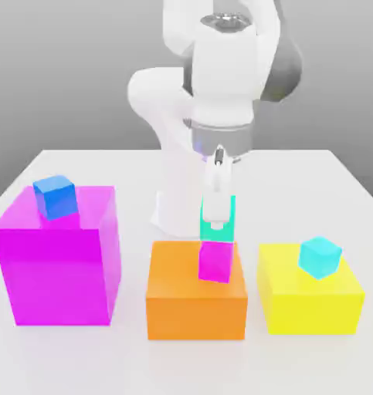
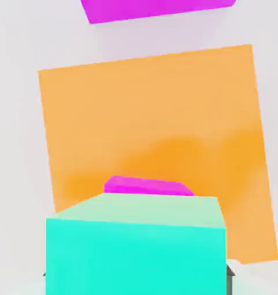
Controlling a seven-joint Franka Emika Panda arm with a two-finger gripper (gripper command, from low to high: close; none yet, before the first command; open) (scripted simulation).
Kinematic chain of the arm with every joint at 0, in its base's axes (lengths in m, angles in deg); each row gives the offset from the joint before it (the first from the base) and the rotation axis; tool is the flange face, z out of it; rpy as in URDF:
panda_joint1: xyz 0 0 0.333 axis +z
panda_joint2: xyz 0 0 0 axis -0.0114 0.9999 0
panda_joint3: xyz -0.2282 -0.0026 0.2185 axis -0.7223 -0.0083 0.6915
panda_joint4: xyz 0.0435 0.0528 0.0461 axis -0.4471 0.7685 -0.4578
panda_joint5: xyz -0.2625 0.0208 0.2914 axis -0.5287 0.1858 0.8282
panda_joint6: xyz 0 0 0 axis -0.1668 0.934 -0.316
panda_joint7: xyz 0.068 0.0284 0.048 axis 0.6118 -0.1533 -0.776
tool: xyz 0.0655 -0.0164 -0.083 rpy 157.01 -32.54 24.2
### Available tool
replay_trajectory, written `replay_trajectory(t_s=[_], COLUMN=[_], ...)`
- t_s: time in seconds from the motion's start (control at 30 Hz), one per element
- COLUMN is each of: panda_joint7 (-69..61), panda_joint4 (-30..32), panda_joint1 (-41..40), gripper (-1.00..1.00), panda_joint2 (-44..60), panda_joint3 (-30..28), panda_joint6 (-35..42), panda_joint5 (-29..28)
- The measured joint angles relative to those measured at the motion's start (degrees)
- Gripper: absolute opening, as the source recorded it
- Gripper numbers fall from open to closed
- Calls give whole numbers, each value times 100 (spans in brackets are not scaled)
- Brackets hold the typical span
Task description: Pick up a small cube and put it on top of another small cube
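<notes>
White tabletop under a plain grey backdrop; the gripper is clamped on the small teal-green cube, just above the small magenta-pink cube on the big orange block.

Exterior view faces arm front-on; hand view looks down close; both share orange block.

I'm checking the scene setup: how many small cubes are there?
4. A blue cube on the big magenta block, a magenta cube on the orange block, a teal cube held just above it, a cyan cube on the yellow block.
</notes>
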Motion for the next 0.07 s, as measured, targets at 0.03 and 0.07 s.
replay_trajectory(t_s=[0.03, 0.07], panda_joint7=[0, 0], panda_joint4=[0, 0], panda_joint1=[0, 0], gripper=[100, 100], panda_joint2=[0, 0], panda_joint3=[0, 0], panda_joint6=[0, 0], panda_joint5=[0, 0])
